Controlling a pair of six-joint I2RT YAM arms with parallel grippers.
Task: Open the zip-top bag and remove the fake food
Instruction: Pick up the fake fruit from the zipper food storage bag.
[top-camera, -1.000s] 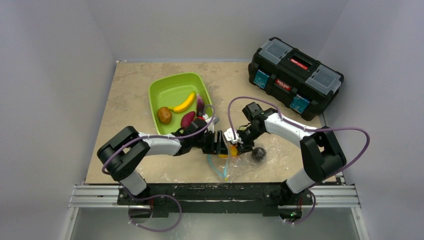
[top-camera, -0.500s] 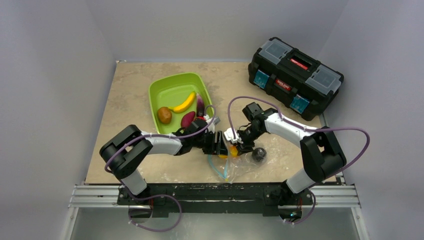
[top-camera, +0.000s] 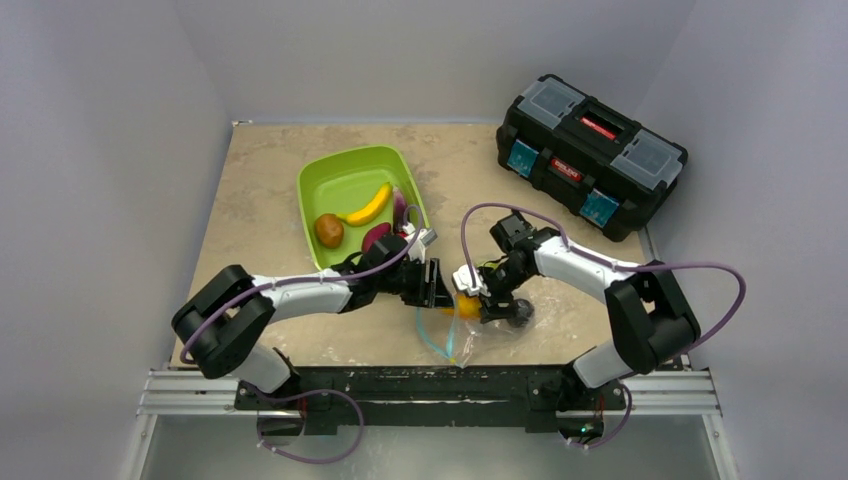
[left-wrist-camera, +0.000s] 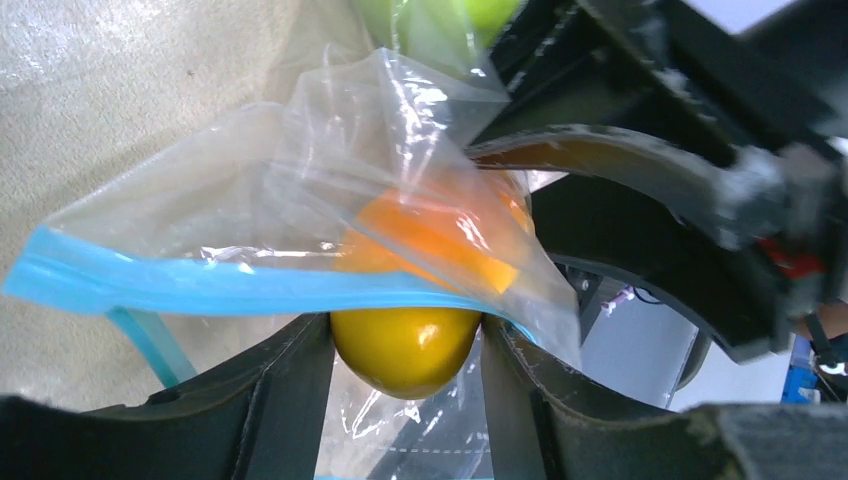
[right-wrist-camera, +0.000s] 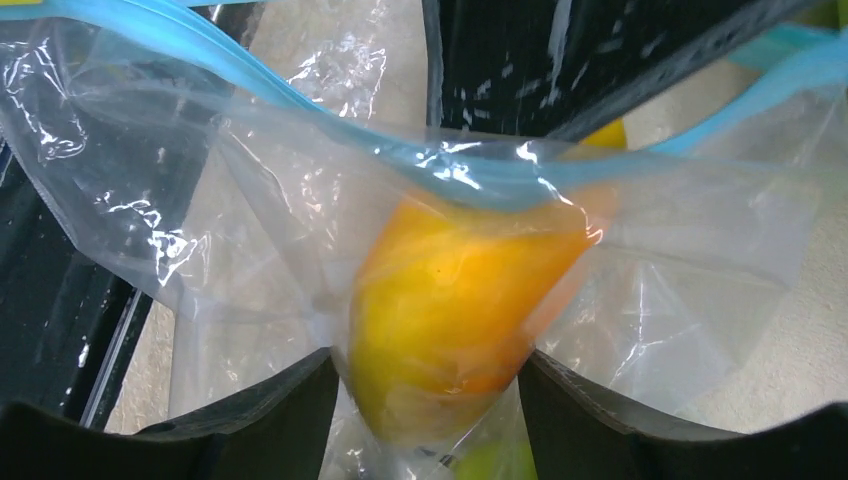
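Currently zip-top bag lies on bench near front edge, between arms. Left gripper jaws pinch orange piece at bag mouth; right gripper jaws open around same piece in plastic.

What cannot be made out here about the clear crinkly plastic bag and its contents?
Top external: left gripper and right gripper hide the mouth of the clear zip-top bag.
Right wrist: green shape below the orange plastic fruit, cut off by the bottom edge.
Top external: dark round piece by the bag, too small to identify.
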